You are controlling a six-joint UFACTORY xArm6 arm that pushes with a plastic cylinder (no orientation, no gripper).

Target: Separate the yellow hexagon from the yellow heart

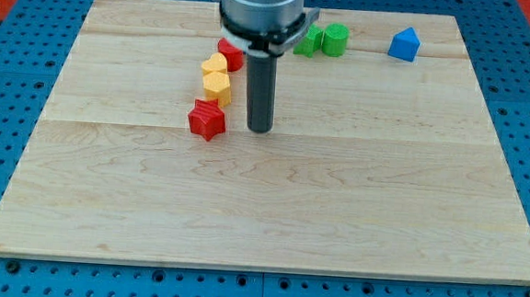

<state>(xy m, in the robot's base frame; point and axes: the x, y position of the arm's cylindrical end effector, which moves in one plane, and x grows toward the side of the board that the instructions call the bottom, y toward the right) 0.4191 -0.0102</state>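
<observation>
The yellow hexagon (218, 88) sits left of centre in the upper half of the board, touching the yellow heart (214, 66) just above it. A red star (208, 119) lies right below the hexagon. A red block (230, 54) sits above and right of the heart, partly hidden by the arm. My tip (260, 130) rests on the board to the right of the red star and a little below and right of the hexagon, apart from both.
Two green blocks (323, 40) sit close together near the view's top, right of the arm. A blue block (403, 44) is further right near the top edge. The wooden board (270, 213) lies on a blue pegboard.
</observation>
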